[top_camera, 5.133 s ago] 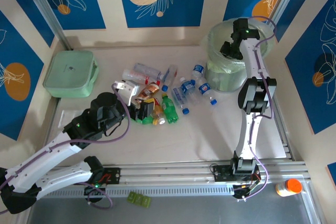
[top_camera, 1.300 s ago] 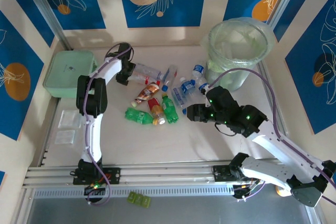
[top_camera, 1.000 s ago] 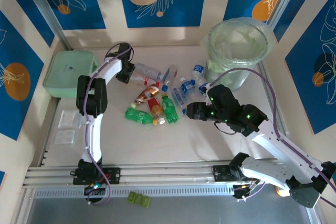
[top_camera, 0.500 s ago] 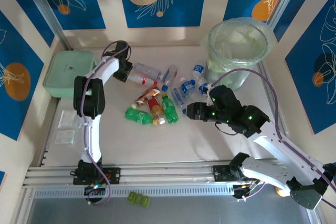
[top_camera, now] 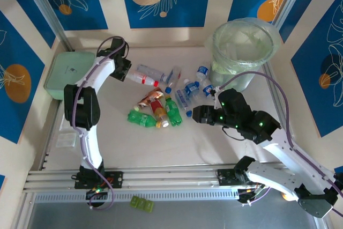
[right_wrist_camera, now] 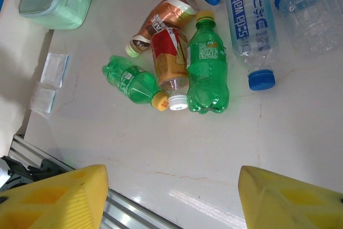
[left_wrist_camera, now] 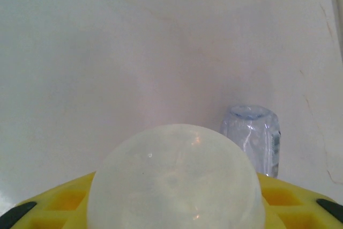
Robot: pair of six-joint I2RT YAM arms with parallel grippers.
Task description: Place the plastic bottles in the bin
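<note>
The plastic bottles point(top_camera: 172, 112) lie on their sides in a loose heap on the middle of the pale, glossy, faintly veined desk point(top_camera: 177, 148). None of them is in the bin point(top_camera: 225, 73), a wide round translucent bucket lined with a crinkled pale green bag at the far right, just beyond the heap. My left jaws are clamped on the red-capped bottle point(top_camera: 140, 79), clear with a red-and-white label, at the heap's far-left edge near the mint-green box point(top_camera: 69, 74). I cannot tell whether it rests on the desk or hangs clear of it. In my left wrist view its base is a cloudy, blurred dome that hides my fingertips, and beyond it a clear ribbed bottle point(left_wrist_camera: 252, 138) lies end-on; I cannot tell which one of the heap it is. My right jaws stand apart and empty above the near side of the heap, and their yellow fingers point(right_wrist_camera: 53, 197) are cut off by the bottom edge. Below them lie a large green bottle point(right_wrist_camera: 208, 68), a small green bottle point(right_wrist_camera: 131, 81), a red-labelled bottle point(right_wrist_camera: 169, 60) with a white cap, a crumpled copper-labelled bottle point(right_wrist_camera: 161, 17) and a clear blue-labelled bottle point(right_wrist_camera: 249, 25) with a blue cap. Another blue-labelled one is cropped at the top right.
</note>
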